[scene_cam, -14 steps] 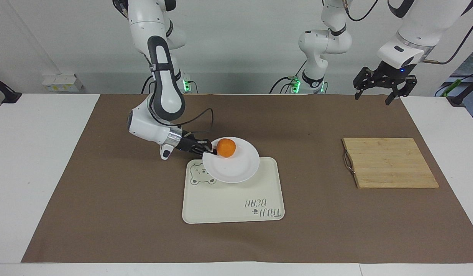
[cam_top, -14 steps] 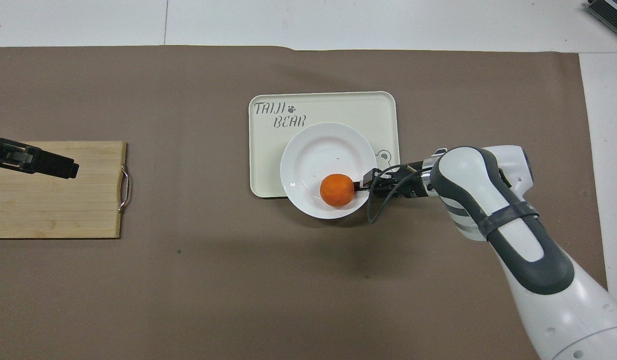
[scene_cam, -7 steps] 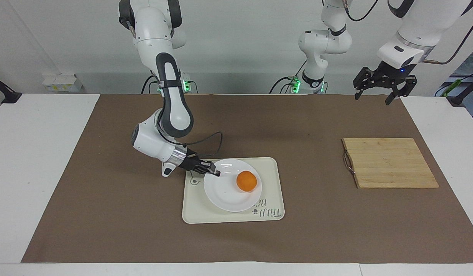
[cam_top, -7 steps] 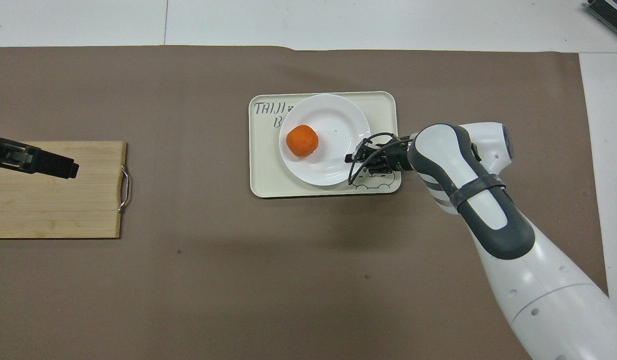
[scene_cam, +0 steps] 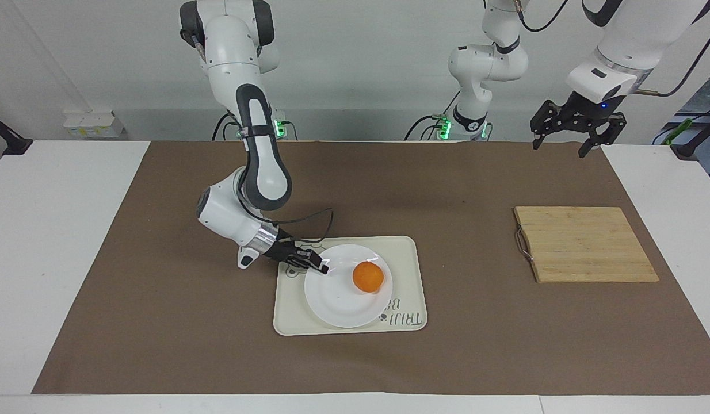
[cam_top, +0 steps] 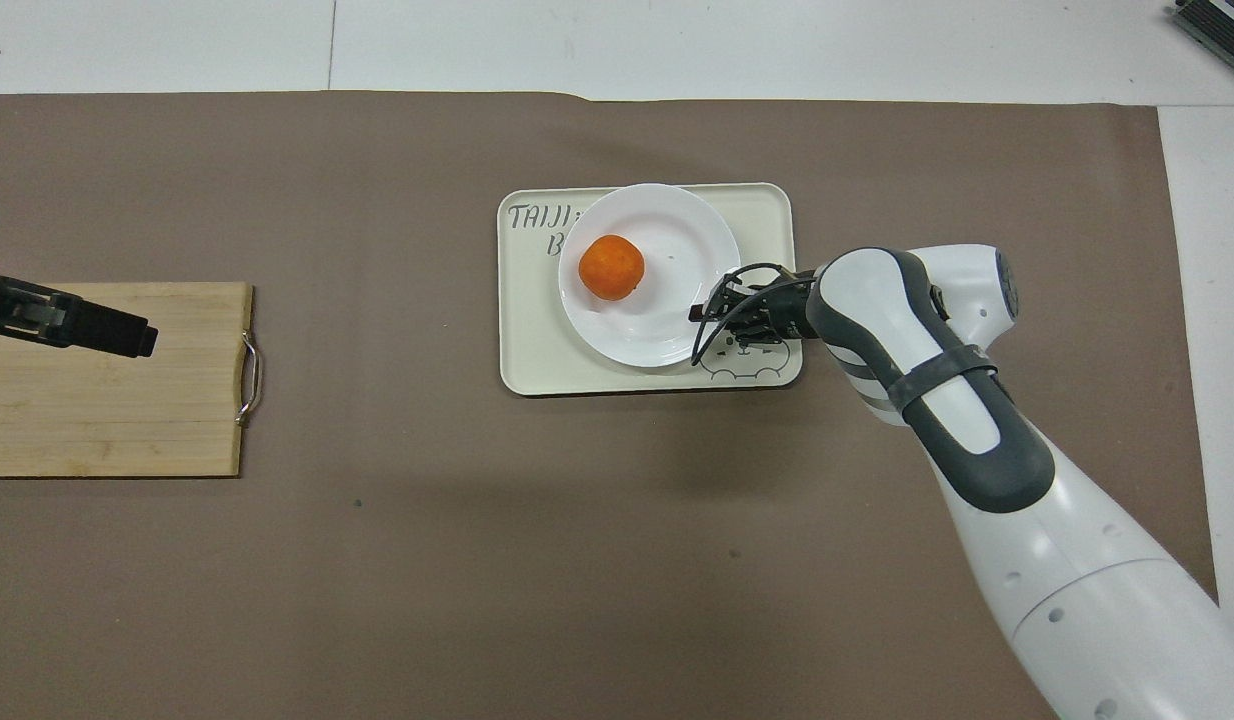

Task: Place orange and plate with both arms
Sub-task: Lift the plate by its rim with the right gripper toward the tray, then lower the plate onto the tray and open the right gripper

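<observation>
Right tool (scene_cam: 320, 268) low at centre of facing view, opening around rim of white plate (scene_cam: 340, 299) at its edge toward right arm's end of the counter (scene_cam: 67, 241); same tool at centre-right of plate in overhead view (cam_top: 699, 313). Plate (cam_top: 677, 330) resting on cream bear tray (scene_cam: 401, 253), covering part of tray's lettering; tray (cam_top: 527, 350) mid-frame on brown mat (scene_cam: 458, 190). Orange (scene_cam: 368, 277) sitting on plate, off-centre, on the part away from the tool; upper centre in overhead view (cam_top: 611, 267). Left tool (scene_cam: 572, 129) waiting up at upper right of facing view, fingers spread wide, nothing in them; over bamboo cutting board (cam_top: 107, 400) at left edge of overhead view (cam_top: 137, 342). Board (scene_cam: 585, 244) w/ metal handle at right of facing view, well apart from tray.
</observation>
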Robot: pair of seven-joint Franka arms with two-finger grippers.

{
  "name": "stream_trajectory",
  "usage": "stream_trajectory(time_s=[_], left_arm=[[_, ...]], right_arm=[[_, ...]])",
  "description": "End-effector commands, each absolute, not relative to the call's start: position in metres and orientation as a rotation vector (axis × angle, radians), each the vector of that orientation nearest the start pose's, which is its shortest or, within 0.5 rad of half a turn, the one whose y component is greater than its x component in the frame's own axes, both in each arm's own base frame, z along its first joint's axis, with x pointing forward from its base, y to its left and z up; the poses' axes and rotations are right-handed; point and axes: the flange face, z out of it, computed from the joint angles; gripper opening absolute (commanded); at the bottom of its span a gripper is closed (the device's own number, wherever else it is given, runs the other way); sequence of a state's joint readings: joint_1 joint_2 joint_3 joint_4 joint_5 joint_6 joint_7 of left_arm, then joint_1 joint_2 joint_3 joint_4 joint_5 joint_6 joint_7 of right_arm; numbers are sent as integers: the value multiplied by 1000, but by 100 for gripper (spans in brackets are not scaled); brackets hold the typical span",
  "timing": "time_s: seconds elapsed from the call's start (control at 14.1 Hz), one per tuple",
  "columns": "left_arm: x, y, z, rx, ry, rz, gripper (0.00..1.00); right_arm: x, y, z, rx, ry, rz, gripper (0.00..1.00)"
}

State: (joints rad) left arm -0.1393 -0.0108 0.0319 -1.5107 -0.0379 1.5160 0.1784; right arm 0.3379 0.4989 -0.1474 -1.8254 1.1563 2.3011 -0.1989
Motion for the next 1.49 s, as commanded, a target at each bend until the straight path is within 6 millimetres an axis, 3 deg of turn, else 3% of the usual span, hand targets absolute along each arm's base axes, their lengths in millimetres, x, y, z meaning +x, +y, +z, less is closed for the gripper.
stream_trajectory(time_s=[0.0,0.57,0.99,1.42], left_arm=[[538,-59,657,-3130,459,-13,100],[538,-59,657,-3130,459,-13,100],[538,-59,657,-3130,459,-13,100],[537,-59,658,-3130,457,-16,100]], right_arm=[[631,131,302,-2344,471,-54,100],[647,100,358,-2652,224,-180,100],[641,24,401,-2877,106,-200,100],[626,0,455,-3096,-83,-179,100]])
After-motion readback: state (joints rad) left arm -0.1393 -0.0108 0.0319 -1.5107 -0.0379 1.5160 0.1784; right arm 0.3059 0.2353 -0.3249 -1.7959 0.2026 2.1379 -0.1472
